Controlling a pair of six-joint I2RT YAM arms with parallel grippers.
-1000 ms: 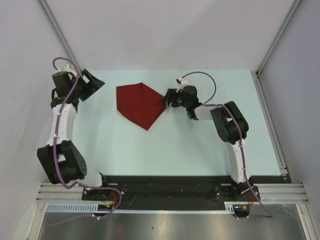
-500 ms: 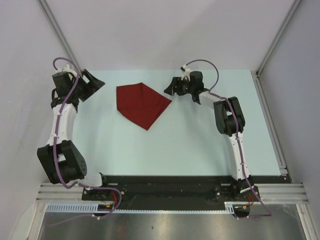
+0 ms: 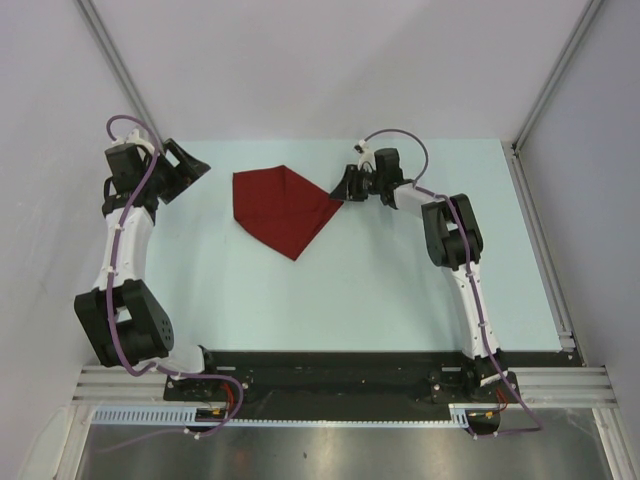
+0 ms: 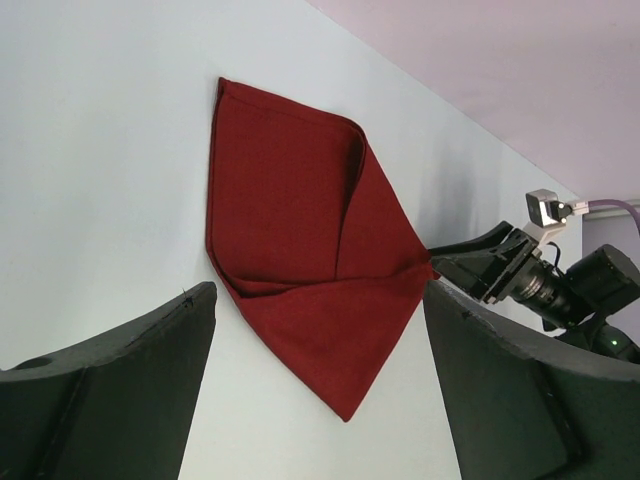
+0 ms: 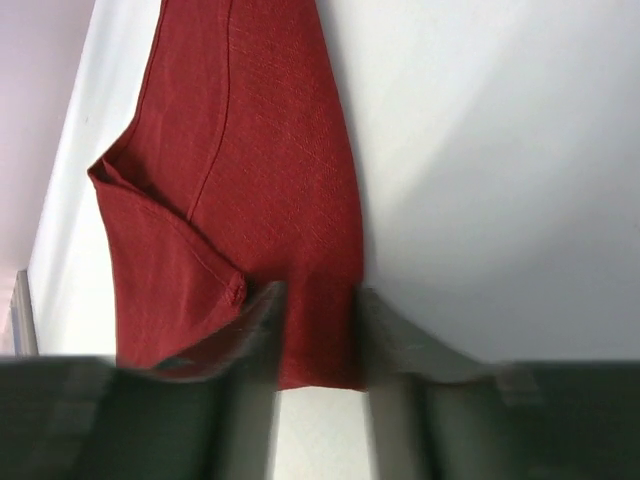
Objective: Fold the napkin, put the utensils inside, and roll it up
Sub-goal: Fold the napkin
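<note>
My right gripper (image 5: 315, 330) stands half closed about the nearest corner of the napkin (image 5: 250, 160). One dark finger sits at each side of the cloth, and red fills the gap between them. The fingers are blurred, so I cannot tell whether they truly pinch it. From there the napkin runs straight ahead of this gripper, flat on the table (image 3: 380, 290).

My left gripper (image 4: 320, 295) hangs wide open. It is well apart from the cloth, which lies ahead of it with one point reaching across toward my right gripper.

The napkin is dark red, plain and matte, with a fine woven grain. It is folded into a kite-like shape with straight edges and sharp corners. One layer overlaps another along a slanting crease, and a stitched hem shows along the folded flap. The table under it is pale, smooth and hard.
</note>
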